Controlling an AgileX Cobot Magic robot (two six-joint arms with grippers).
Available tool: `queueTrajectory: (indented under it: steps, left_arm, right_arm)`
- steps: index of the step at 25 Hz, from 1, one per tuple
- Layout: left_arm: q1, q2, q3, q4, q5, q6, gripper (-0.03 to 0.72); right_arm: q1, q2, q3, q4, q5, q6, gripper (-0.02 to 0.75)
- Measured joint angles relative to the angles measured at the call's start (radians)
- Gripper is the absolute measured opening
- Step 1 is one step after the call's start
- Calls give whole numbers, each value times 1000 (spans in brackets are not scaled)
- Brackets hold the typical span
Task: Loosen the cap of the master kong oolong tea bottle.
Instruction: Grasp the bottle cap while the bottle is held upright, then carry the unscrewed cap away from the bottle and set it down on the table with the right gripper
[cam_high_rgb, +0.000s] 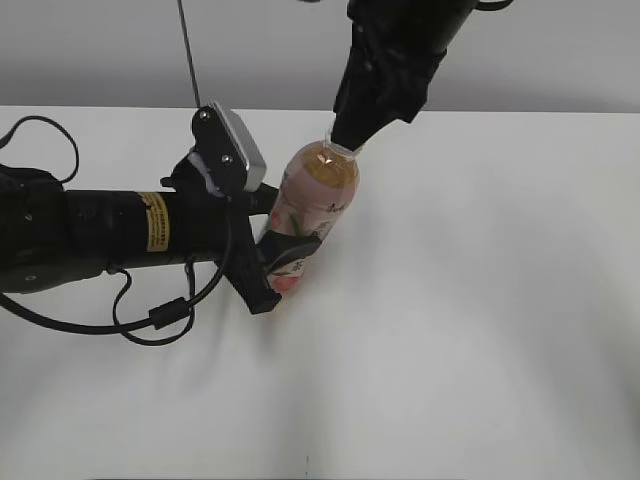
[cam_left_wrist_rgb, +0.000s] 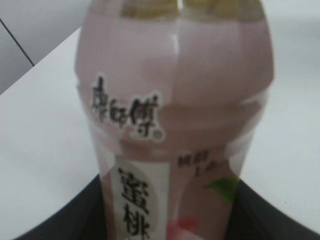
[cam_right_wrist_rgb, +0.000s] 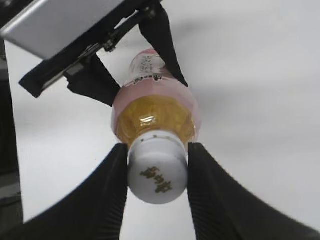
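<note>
The master kong oolong tea bottle (cam_high_rgb: 312, 205) stands upright near the table's middle, amber tea above a pale pink label with peaches. My left gripper (cam_high_rgb: 272, 262) is shut on its lower body; in the left wrist view the bottle (cam_left_wrist_rgb: 175, 100) fills the frame between the dark fingers (cam_left_wrist_rgb: 172, 220). My right gripper (cam_high_rgb: 345, 135) comes down from above and is shut on the white cap (cam_right_wrist_rgb: 157, 172), one finger on each side (cam_right_wrist_rgb: 157, 165). In the exterior view the cap is hidden by the right gripper. The bottle also shows in the right wrist view (cam_right_wrist_rgb: 155, 107).
The white table (cam_high_rgb: 480, 300) stretches around the bottle. The left arm's black body and cables (cam_high_rgb: 90, 240) lie across the table's left side. A grey wall (cam_high_rgb: 560, 50) stands behind the table's far edge.
</note>
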Motion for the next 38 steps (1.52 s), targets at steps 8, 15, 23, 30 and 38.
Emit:
queueTrajectory:
  steps: [8,15,23,30,38]
  left_arm:
    - [1,0,0,-31,2,26,372]
    - [4,0,1,-51,25,31,372]
    - [4,0,1,-56,28,43,371]
    - [1,0,1,-40,43,53,371]
    - [1,0,1,-40,32,56,371]
  right_arm:
    - [0,0,0,30,-20,-659,276]
    - [40,19,0,40,-62,-1298,276]
    - [66,34,-41,18,-35,-1601,276]
    - [69,31,-75,-39,-13,-1600,274]
    - [36,-9,-77,-225,-88,-826,274]
